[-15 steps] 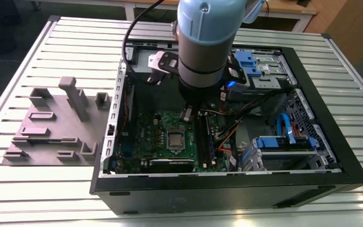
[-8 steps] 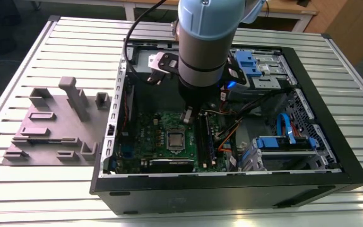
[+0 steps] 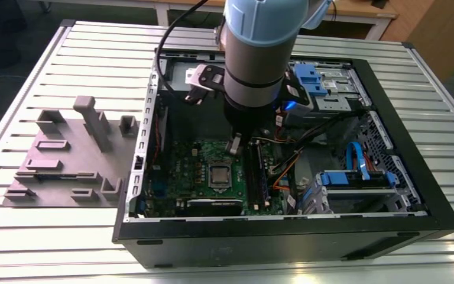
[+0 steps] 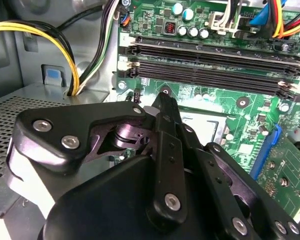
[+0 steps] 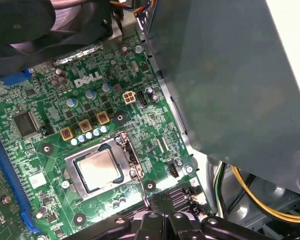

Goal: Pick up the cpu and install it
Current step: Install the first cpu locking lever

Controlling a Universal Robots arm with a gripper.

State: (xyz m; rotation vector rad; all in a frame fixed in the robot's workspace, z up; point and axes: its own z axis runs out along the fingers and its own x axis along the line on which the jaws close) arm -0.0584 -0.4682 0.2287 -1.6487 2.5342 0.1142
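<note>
CPU [image 5: 97,170] is lying flat in the dark socket frame [image 5: 131,156] of the green board [image 5: 155,120], silvery top up with the frame around its edges. In the exterior view I see the CPU [image 3: 220,176] near the middle of the board, inside the open black computer case [image 3: 290,236] that lies on the slatted table [image 3: 54,236].

My hand [image 3: 235,144] hangs from the arm straight down into the case, just on the far side of the socket and close to the board. I cannot tell whether its tip touches the board. In the second wrist view the hand [image 4: 163,100] has its fingers drawn together to a narrow tip, and I see nothing held between them. Beyond that tip run the long black memory slots [image 4: 210,55], and a bundle of yellow wires [image 4: 55,37] curves along the case wall.

On the table at the exterior view's left, beside the case, stands a grey fixture block [image 3: 69,154]. Blue drive brackets [image 3: 353,177] sit in the case at the exterior view's right, well apart from the hand.
</note>
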